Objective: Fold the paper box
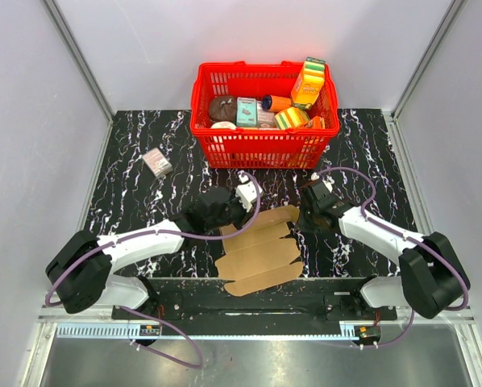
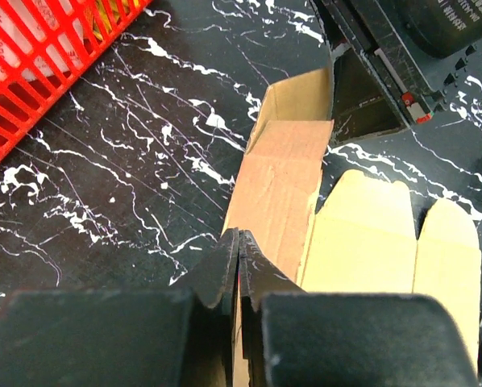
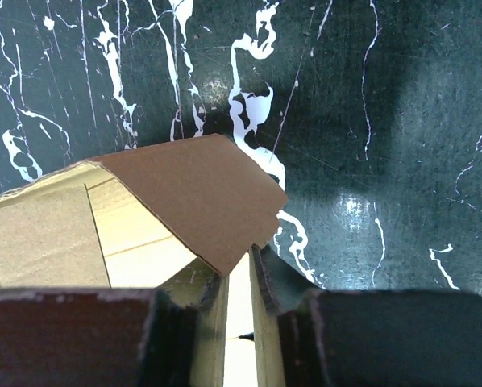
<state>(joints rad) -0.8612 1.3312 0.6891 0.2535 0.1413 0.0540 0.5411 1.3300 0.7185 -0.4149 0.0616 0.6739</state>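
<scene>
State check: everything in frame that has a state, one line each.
paper box: mostly flat, not yet formed, with the flap at the right gripper lifted
left gripper: shut empty over the paper box's far-left part
right gripper: closed on the lifted flap, as far as its view shows
red basket: upright, full of packages
small pinkish-grey box: closed, lying apart to the left of the basket

A red basket [image 1: 225, 150] blocks the far middle of the bench [image 1: 136, 205], with a small box [image 1: 157, 163] near its left corner. The paper box [image 1: 261, 256] fills the near middle, with the left hand [image 1: 229, 222] and right hand [image 1: 301, 221] at its far edge. Both outer sides lie open.
</scene>
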